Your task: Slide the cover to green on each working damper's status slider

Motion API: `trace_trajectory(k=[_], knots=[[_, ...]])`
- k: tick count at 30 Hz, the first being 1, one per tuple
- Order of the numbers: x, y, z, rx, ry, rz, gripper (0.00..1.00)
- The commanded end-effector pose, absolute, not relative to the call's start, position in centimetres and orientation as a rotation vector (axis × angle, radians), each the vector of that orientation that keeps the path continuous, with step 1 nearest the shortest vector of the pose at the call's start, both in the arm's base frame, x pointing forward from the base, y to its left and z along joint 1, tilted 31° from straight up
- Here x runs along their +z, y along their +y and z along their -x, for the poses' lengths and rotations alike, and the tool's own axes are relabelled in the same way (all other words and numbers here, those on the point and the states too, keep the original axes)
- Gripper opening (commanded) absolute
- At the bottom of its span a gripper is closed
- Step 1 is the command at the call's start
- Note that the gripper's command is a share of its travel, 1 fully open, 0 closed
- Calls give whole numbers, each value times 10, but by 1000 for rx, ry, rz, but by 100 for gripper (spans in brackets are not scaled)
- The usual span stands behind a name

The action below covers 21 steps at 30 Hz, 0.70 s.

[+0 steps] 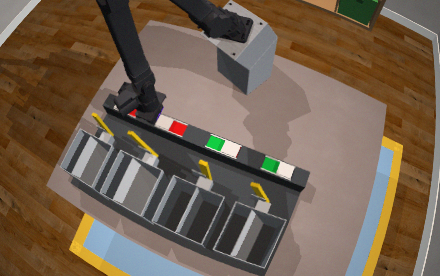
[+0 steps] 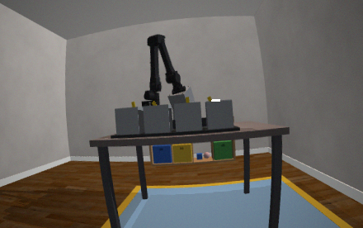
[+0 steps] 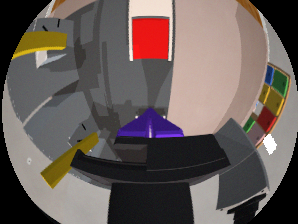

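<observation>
Four grey open-topped dampers [image 2: 127, 121] [image 2: 157, 119] [image 2: 187, 116] [image 2: 219, 115] stand in a row, each behind its own slider on the dark rail [image 1: 250, 156]. From the left in the top view, the first slider [image 1: 132, 113] [image 3: 151, 38] shows red and is partly hidden by my gripper. The second slider [image 1: 178, 128] shows red. The third slider [image 1: 215, 143] and fourth slider [image 1: 270, 164] show green. My gripper [image 1: 159, 113] [image 3: 150, 111] is shut and empty, its purple tips at the rail between the first and second sliders. Whether they touch is unclear.
Yellow handles [image 1: 102, 124] [image 1: 142, 143] [image 1: 205, 170] [image 1: 260, 192] stick up between the dampers and the rail. The grey block [image 1: 245, 62] stands behind the rail, with part of the arm over it. A shelf with coloured bins [image 2: 182, 153] is beyond the table.
</observation>
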<state>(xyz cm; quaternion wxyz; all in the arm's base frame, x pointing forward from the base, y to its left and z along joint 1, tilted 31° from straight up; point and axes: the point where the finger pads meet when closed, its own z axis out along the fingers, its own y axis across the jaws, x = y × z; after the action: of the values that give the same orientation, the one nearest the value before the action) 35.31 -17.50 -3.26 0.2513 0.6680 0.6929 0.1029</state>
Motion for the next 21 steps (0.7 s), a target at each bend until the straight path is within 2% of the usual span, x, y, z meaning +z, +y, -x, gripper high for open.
trace_trajectory(k=[1, 21], knots=[[-40, -171, -351, 278, 1886, -1833, 0], [-43, -161, -350, 281, 1896, -1835, 0]])
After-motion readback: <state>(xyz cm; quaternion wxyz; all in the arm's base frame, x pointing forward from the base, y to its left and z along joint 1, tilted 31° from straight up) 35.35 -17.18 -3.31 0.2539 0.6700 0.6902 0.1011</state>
